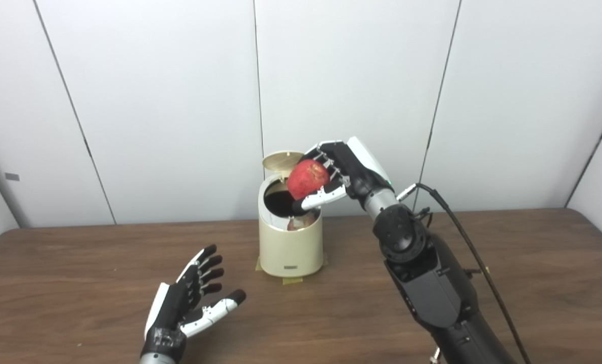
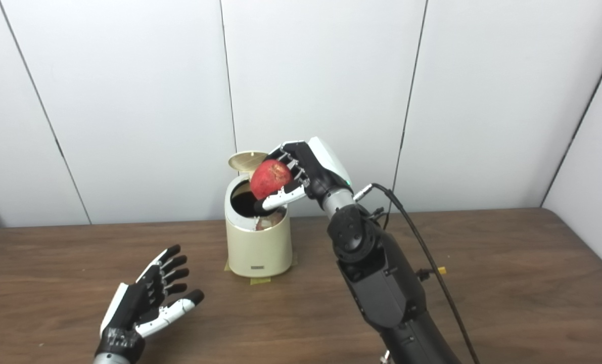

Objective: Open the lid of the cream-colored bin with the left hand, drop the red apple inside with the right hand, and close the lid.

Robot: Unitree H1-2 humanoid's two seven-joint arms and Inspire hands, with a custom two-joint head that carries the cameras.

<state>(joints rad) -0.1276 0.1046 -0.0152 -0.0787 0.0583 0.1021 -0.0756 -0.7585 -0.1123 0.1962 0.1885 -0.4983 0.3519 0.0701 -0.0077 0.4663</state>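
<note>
The cream-colored bin (image 1: pixel 290 247) stands on the brown table near its back edge, on bits of yellow tape. Its round lid (image 1: pixel 282 161) is tipped up at the rear, so the dark opening shows. My right hand (image 1: pixel 338 172) is shut on the red apple (image 1: pixel 308 179) and holds it just above the right side of that opening. My left hand (image 1: pixel 189 301) hovers low over the table, left of and nearer than the bin, open with its fingers spread and nothing in it.
The right forearm (image 1: pixel 422 283) slants up from the bottom right, with a black cable (image 1: pixel 462 237) looping beside it. White wall panels stand close behind the table (image 1: pixel 533 283).
</note>
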